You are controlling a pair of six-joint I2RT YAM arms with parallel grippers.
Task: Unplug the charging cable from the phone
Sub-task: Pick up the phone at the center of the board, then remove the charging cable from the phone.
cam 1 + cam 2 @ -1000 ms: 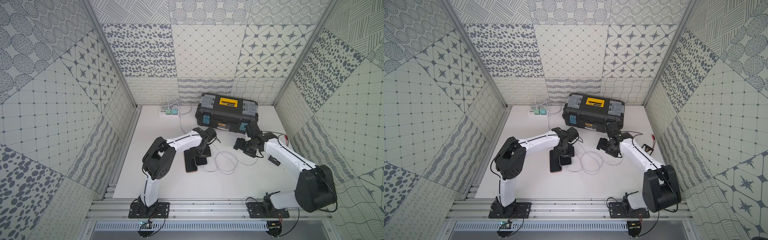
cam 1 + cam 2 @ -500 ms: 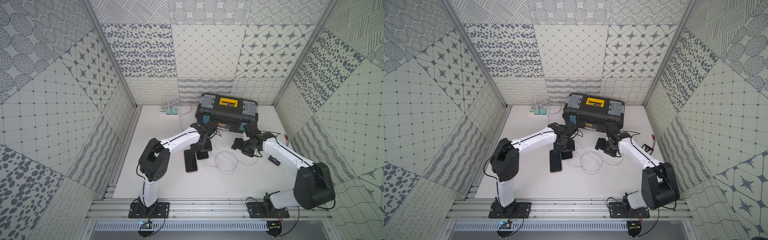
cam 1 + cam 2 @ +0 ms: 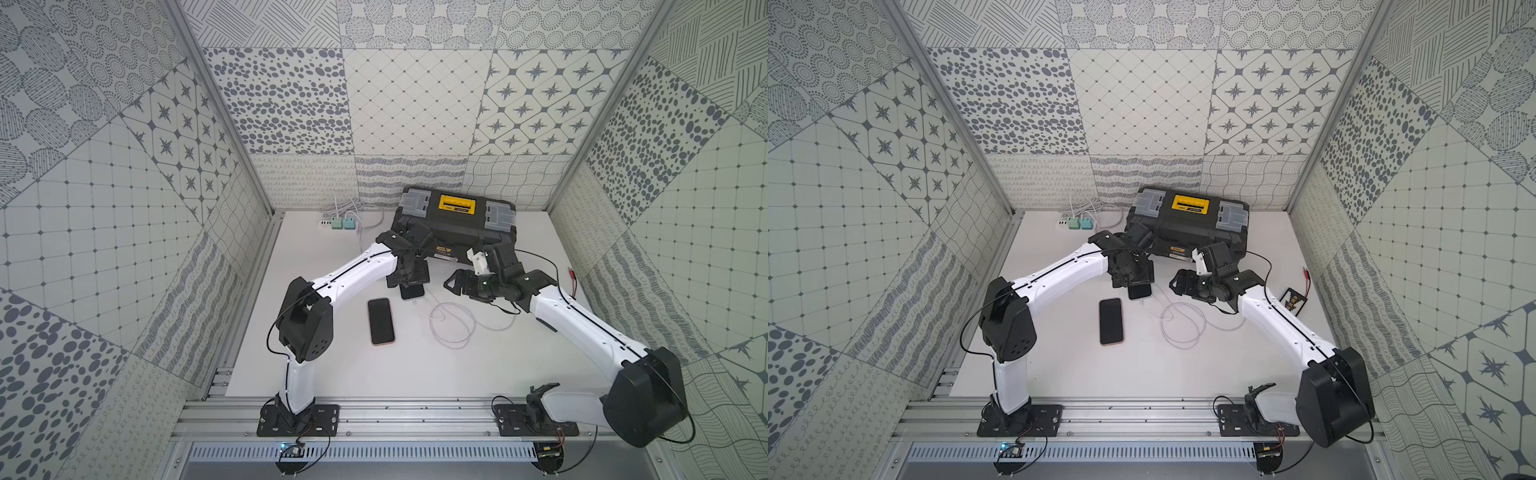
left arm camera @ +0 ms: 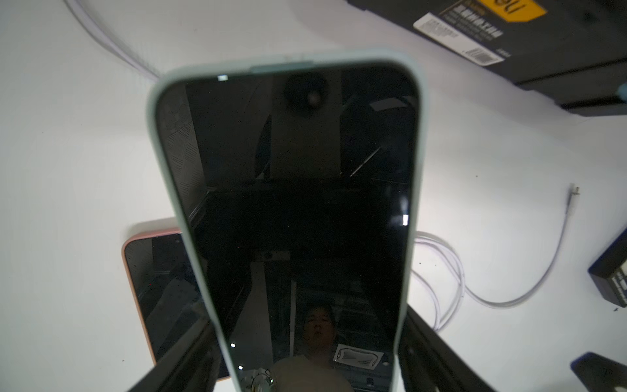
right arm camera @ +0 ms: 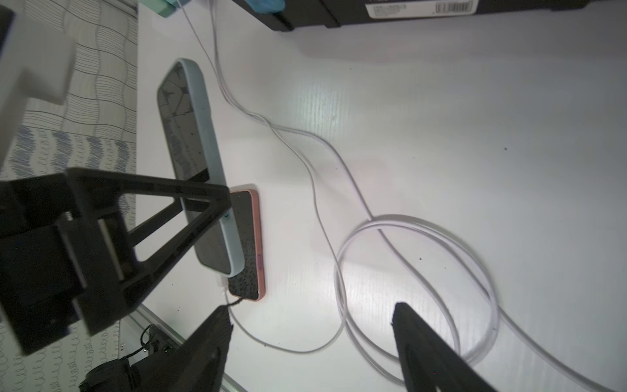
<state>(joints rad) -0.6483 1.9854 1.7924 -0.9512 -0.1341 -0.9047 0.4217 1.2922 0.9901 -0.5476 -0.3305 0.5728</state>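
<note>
A phone in a pale blue case (image 4: 288, 203) hangs tilted above the table, and my left gripper (image 4: 308, 329) is shut on its side edges. In both top views most of this phone (image 3: 412, 291) (image 3: 1139, 291) is hidden under the left gripper (image 3: 409, 272). A white plug (image 5: 222, 283) sits at the phone's near end. The white charging cable (image 5: 340, 295) leads from the plug into loops on the table. My right gripper (image 5: 310, 310) (image 3: 455, 282) is open just right of the phone, over those loops, with nothing between its fingers.
A pink-cased phone (image 3: 381, 321) lies flat in front and to the left of the held one. A second cable's loose end (image 4: 574, 191) rests on the table. A black toolbox (image 3: 455, 224) stands close behind both grippers. A power strip with two chargers (image 3: 340, 224) sits back left.
My left gripper has carried the phone up and back toward the toolbox, away from the pink phone. The right gripper has shifted left toward it, and its jaws have narrowed slightly.
</note>
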